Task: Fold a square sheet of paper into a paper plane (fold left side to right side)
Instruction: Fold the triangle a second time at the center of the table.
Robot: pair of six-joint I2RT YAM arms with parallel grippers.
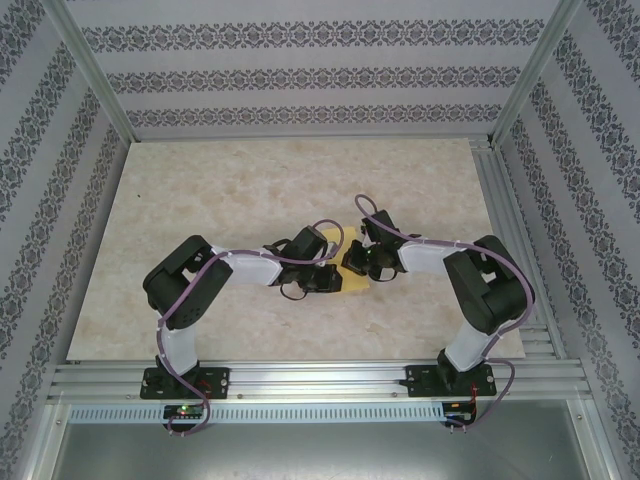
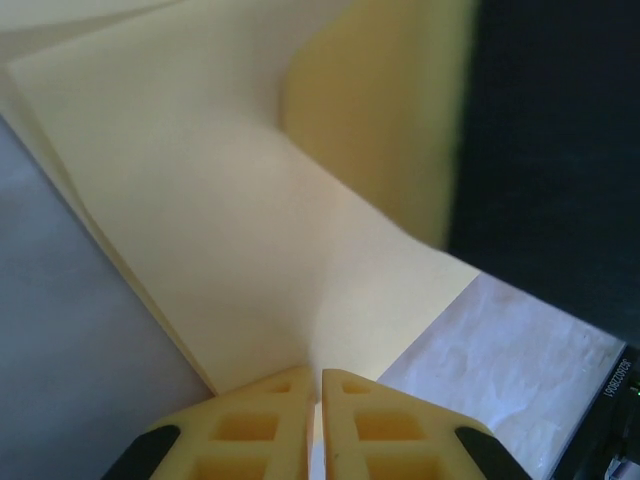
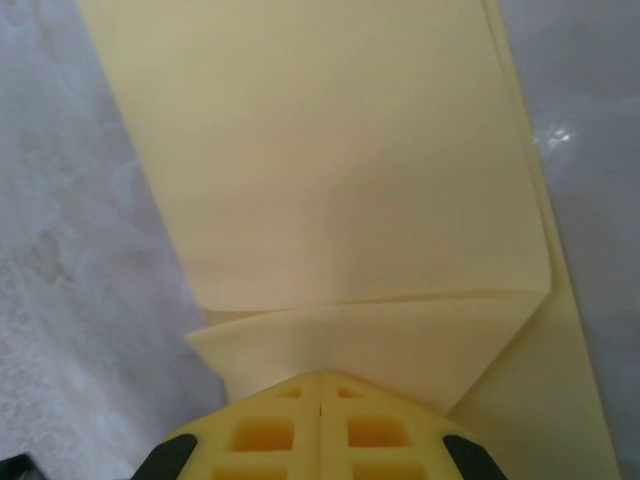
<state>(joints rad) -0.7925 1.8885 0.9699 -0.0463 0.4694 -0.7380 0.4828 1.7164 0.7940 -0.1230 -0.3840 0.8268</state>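
From above: a pale, marbled beige worktop (image 1: 250,190), boxed in by walls (image 1: 300,75) papered with grey ornamental stripes, with aluminium rails (image 1: 320,378) along the near edge. Both arms bend inward to the middle of the surface. There, between the left gripper (image 1: 328,275) and the right gripper (image 1: 357,262), lies the square sheet of paper (image 1: 354,288), matte yellow and mostly covered by the two dark wrists. Purple cables (image 1: 262,259) loop over each arm.

Over to the left wrist: its yellow lattice fingers (image 2: 260,420) are slightly open over the paper's near corner, only a sliver between them. The paper is layered, with stacked edges showing on the left. A yellow finger shows at the upper right against the black body of the other arm (image 2: 550,150), which blocks that side.

Now the right wrist: its fingers (image 3: 270,430) are clenched tight on a narrow folded flap of the paper. A sharp crease runs across just beyond the tips. The paper stretches away flat over the glossy worktop, with layered edges along its right side.
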